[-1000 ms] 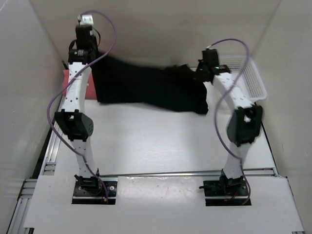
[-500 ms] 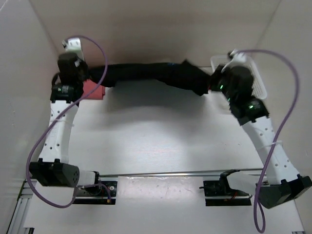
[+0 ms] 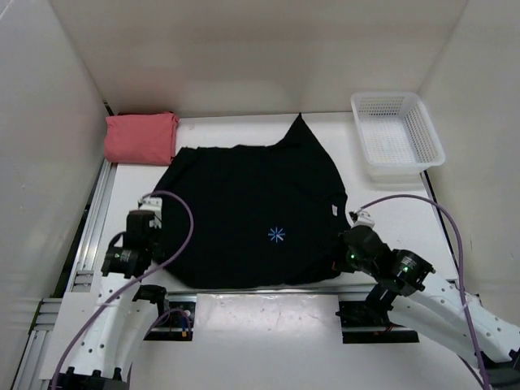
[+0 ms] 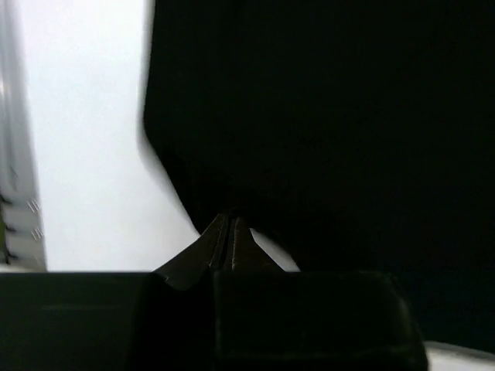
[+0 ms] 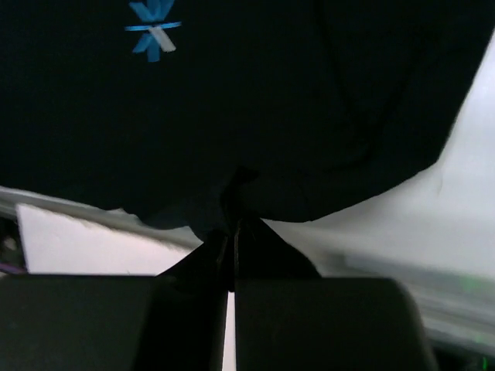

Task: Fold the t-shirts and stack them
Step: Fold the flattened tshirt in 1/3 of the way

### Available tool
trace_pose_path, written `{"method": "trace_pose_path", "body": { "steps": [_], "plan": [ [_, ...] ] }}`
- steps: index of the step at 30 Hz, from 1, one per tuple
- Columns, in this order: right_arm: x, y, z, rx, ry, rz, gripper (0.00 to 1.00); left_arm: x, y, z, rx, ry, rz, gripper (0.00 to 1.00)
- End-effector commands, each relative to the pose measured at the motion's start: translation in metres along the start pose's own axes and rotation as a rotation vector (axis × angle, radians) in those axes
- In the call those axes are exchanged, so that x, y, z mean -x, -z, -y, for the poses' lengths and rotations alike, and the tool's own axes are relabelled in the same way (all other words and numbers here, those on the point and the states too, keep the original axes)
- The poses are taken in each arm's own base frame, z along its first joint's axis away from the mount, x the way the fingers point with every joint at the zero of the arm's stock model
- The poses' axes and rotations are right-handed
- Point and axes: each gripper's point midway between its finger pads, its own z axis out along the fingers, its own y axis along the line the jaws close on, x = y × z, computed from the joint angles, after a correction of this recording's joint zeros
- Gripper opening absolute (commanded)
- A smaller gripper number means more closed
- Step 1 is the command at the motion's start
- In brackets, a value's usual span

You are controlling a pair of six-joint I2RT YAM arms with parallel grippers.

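A black t-shirt with a small light-blue mark lies spread flat across the middle of the table, its hem at the left. My left gripper is shut on the shirt's near left edge; in the left wrist view its fingertips pinch the dark cloth. My right gripper is shut on the near right corner, the fingertips biting the sleeve to the right of the blue mark. A salmon pink t-shirt lies folded at the back left.
A white mesh basket stands at the back right, with nothing in it. White walls close in the table on the left, back and right. A metal rail runs along the left edge.
Both arms have swung from the back of the table to the near edge. The black shirt, held up stretched between them before, now lies spread flat.
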Motion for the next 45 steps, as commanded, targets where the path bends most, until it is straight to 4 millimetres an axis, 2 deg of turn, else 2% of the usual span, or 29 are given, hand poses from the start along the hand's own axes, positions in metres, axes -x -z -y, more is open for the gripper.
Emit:
{"method": "trace_pose_path", "body": {
  "steps": [1, 2, 3, 7, 10, 13, 15, 17, 21, 22, 24, 25, 27, 31, 35, 40, 43, 44, 45],
  "plan": [
    [0.002, 0.007, -0.003, -0.046, -0.146, 0.043, 0.00, -0.064, -0.007, -0.005, 0.037, -0.053, -0.173, 0.11],
    [0.006, 0.010, -0.001, -0.069, -0.132, 0.056, 0.00, -0.069, -0.006, -0.006, 0.046, -0.056, -0.182, 0.11],
    [0.023, 0.018, -0.006, -0.073, -0.133, 0.111, 0.00, -0.069, -0.005, -0.009, 0.058, -0.055, -0.174, 0.11],
    [0.053, 0.029, -0.010, -0.118, -0.068, 0.198, 0.00, -0.063, -0.002, -0.011, 0.068, -0.047, -0.145, 0.11],
    [0.070, 0.027, -0.003, -0.206, 0.004, 0.244, 0.00, -0.042, -0.001, -0.013, 0.077, -0.033, -0.098, 0.11],
    [0.094, 0.018, -0.008, -0.254, 0.094, 0.253, 0.00, -0.019, -0.004, -0.017, 0.094, -0.004, -0.070, 0.11],
    [0.111, 0.002, -0.012, -0.248, 0.109, 0.210, 0.00, -0.014, -0.012, -0.017, 0.098, 0.003, -0.108, 0.11],
    [0.125, -0.016, -0.003, -0.270, 0.095, 0.181, 0.00, 0.001, -0.023, -0.023, 0.118, 0.045, -0.109, 0.11],
    [0.152, -0.046, -0.005, -0.242, 0.135, 0.192, 0.00, 0.038, -0.044, -0.036, 0.156, 0.095, -0.090, 0.11],
    [0.153, -0.058, -0.003, -0.252, 0.162, 0.160, 0.00, 0.046, -0.048, -0.037, 0.156, 0.095, -0.092, 0.11],
    [0.161, -0.068, -0.002, -0.264, 0.171, 0.145, 0.00, 0.063, -0.060, -0.039, 0.161, 0.097, -0.113, 0.11],
    [0.163, -0.080, 0.005, -0.290, 0.181, 0.122, 0.00, 0.067, -0.063, -0.041, 0.169, 0.094, -0.122, 0.11],
    [0.171, -0.088, 0.005, -0.293, 0.193, 0.114, 0.00, 0.076, -0.075, -0.042, 0.179, 0.089, -0.142, 0.11],
    [0.191, -0.104, 0.023, -0.321, 0.147, 0.126, 0.00, 0.077, -0.091, -0.044, 0.202, 0.077, -0.182, 0.11],
    [0.201, -0.113, 0.028, -0.299, 0.121, 0.111, 0.00, 0.078, -0.098, -0.047, 0.223, 0.074, -0.186, 0.11],
    [0.192, -0.132, 0.038, -0.313, 0.147, 0.043, 0.00, 0.077, -0.104, -0.056, 0.289, 0.067, -0.193, 0.11],
    [0.192, -0.136, 0.052, -0.331, 0.106, 0.024, 0.00, 0.073, -0.107, -0.058, 0.303, 0.059, -0.213, 0.11],
    [0.192, -0.140, 0.051, -0.323, 0.105, 0.016, 0.00, 0.072, -0.111, -0.063, 0.321, 0.065, -0.219, 0.11],
    [0.199, -0.138, 0.053, -0.326, 0.095, 0.029, 0.00, 0.069, -0.113, -0.062, 0.320, 0.062, -0.229, 0.11]
  ]
}}
